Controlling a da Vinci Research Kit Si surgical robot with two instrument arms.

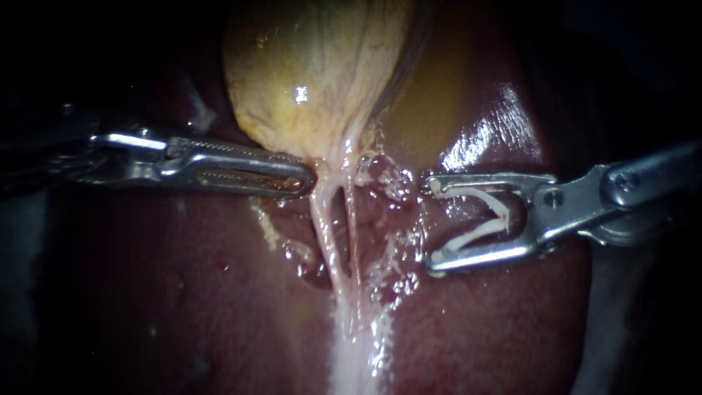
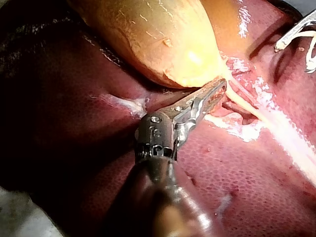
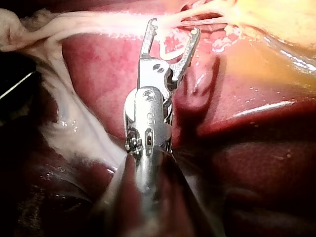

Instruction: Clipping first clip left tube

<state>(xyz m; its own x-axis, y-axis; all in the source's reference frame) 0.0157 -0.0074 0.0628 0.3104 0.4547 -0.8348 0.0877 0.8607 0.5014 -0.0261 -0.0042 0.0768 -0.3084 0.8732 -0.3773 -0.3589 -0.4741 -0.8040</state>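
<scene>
We find our right instrument just right of the pale left tube, jaws wide apart and holding an open white clip. The tube runs near-to-far, and the thin right tube lies between. Our left instrument is clamped on the neck of the yellow gallbladder.

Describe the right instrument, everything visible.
The right instrument is shiny grey metal: a shaft entering from the right, a pinned hinge, two slim jaws with hooked tips. The jaws stand wide apart, holding a white V-shaped clip between them, its mouth facing the left tube but short of it. It hovers over the dark red liver.
</scene>
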